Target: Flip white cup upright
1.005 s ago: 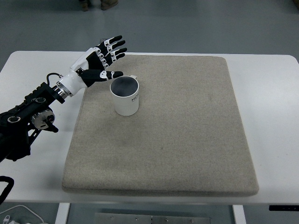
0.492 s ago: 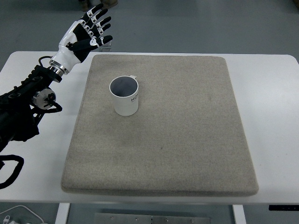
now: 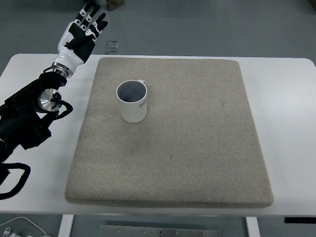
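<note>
Top view, and I start with the white tabletop (image 3: 281,98), which fills most of my picture from edge to edge. On it lies a large beige felt mat (image 3: 197,148), roughly square, covering the middle and leaving bare white margins at the left and right. My left arm (image 3: 29,116) comes in from the left edge, black at the lower links (with a round metal joint showing near the mat's left side) and white toward the wrist. The white cup (image 3: 133,101) stands upright on the mat's upper left part, mouth facing up so I can see into its dark inside, with some dark print on its side and a small handle at the far rim. The left hand (image 3: 83,30) is raised past the tabletop's far left corner, over the grey floor, fingers straight and loosely spread, holding nothing, well apart from the cup.
</note>
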Controlling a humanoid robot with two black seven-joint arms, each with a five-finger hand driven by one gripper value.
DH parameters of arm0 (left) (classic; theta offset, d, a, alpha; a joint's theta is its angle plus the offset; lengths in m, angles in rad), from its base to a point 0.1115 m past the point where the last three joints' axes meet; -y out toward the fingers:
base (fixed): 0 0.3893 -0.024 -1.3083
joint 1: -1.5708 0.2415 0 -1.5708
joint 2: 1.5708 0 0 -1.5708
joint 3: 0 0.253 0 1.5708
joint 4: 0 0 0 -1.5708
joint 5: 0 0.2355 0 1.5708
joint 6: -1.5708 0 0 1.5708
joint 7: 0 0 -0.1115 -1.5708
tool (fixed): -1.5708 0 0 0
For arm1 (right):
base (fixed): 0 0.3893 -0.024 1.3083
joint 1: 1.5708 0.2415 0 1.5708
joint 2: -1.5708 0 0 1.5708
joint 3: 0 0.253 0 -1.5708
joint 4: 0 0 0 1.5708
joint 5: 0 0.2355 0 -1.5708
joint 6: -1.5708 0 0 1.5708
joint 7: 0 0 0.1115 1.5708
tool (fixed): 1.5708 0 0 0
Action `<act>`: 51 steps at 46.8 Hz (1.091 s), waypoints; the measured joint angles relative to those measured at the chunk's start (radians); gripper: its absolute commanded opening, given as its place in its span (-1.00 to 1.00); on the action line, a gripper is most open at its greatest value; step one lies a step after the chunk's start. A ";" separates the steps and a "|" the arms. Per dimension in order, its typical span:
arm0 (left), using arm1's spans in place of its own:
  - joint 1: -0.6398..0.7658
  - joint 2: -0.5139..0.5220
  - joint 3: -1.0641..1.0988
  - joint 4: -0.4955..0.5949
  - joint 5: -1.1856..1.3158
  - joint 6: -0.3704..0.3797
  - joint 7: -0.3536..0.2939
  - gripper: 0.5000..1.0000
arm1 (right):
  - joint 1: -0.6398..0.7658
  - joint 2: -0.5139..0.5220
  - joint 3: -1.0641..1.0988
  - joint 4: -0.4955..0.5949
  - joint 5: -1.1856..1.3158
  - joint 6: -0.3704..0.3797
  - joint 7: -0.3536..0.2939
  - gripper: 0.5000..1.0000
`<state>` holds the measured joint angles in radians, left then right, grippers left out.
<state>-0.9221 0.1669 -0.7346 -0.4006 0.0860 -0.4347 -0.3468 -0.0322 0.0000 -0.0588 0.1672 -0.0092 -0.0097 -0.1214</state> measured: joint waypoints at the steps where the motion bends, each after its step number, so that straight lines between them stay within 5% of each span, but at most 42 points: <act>1: 0.000 -0.009 -0.005 0.002 -0.004 0.022 0.034 0.99 | 0.000 0.000 0.001 0.000 0.000 0.001 0.000 0.72; 7: -0.001 -0.036 -0.019 0.003 -0.074 0.118 0.152 0.99 | 0.000 0.000 0.002 0.000 0.000 0.004 0.000 0.72; 19: -0.007 -0.058 -0.019 0.003 -0.237 0.139 0.217 0.99 | 0.000 0.000 0.002 0.000 0.001 0.006 0.000 0.72; 51: -0.034 -0.061 -0.102 0.052 -0.495 0.169 0.230 0.99 | 0.000 0.000 0.003 0.000 0.002 0.006 0.000 0.72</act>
<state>-0.9557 0.1058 -0.8366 -0.3485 -0.4091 -0.2661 -0.1171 -0.0323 0.0000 -0.0558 0.1672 -0.0076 -0.0041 -0.1212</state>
